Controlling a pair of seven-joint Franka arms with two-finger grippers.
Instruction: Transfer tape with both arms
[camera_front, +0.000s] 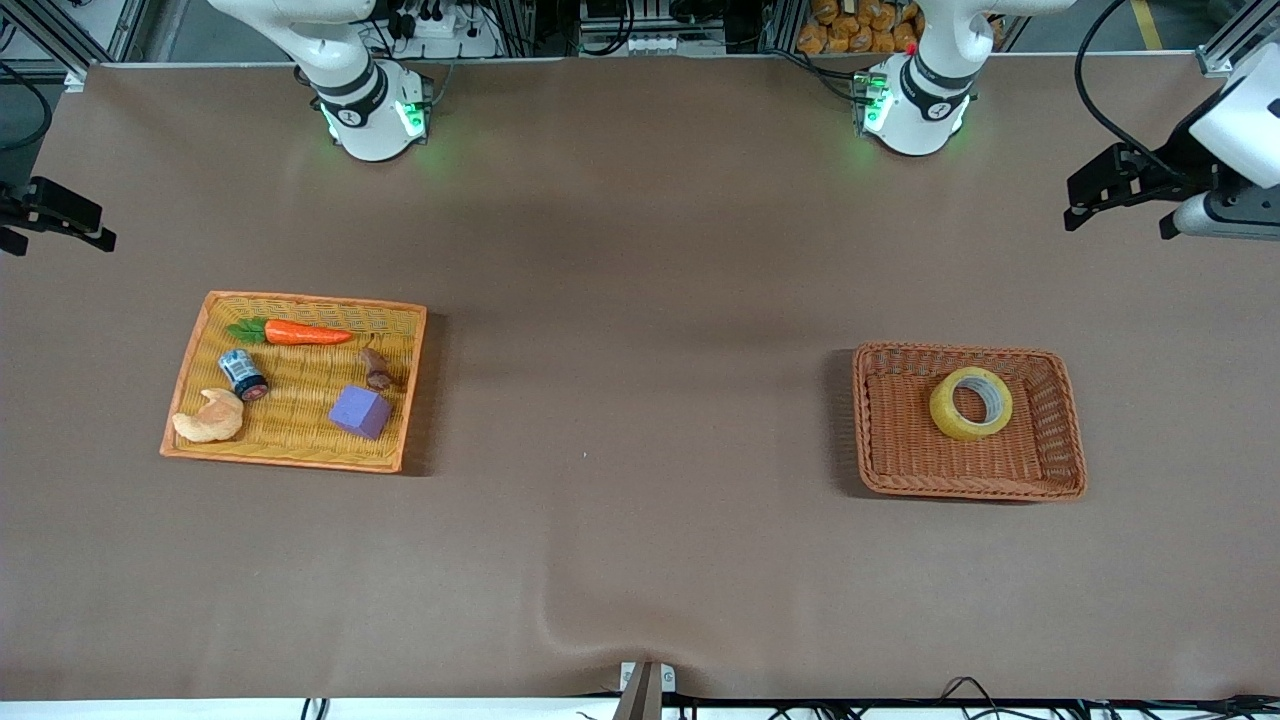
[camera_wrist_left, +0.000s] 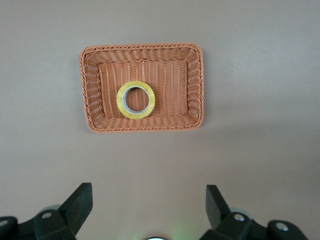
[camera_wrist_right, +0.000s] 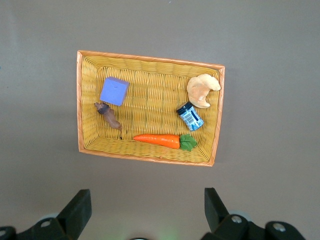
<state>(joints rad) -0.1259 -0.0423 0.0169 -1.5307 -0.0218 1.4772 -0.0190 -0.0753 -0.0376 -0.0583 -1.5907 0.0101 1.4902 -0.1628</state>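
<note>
The yellow translucent tape (camera_front: 971, 403) lies flat in a brown wicker basket (camera_front: 965, 490) toward the left arm's end of the table. It also shows in the left wrist view (camera_wrist_left: 136, 100), inside the same basket (camera_wrist_left: 145, 126). My left gripper (camera_front: 1115, 205) hangs high over the table's edge at that end, open and empty; in the left wrist view it (camera_wrist_left: 149, 200) is well apart from the tape. My right gripper (camera_front: 55, 225) hangs high over the table's other end, open and empty (camera_wrist_right: 147, 202).
A yellow wicker basket (camera_front: 290, 462) toward the right arm's end holds a carrot (camera_front: 305, 333), a small blue-labelled can (camera_front: 242, 373), a croissant (camera_front: 210, 417), a purple cube (camera_front: 361, 411) and a small brown item (camera_front: 376, 369). Bare brown tabletop lies between the two baskets.
</note>
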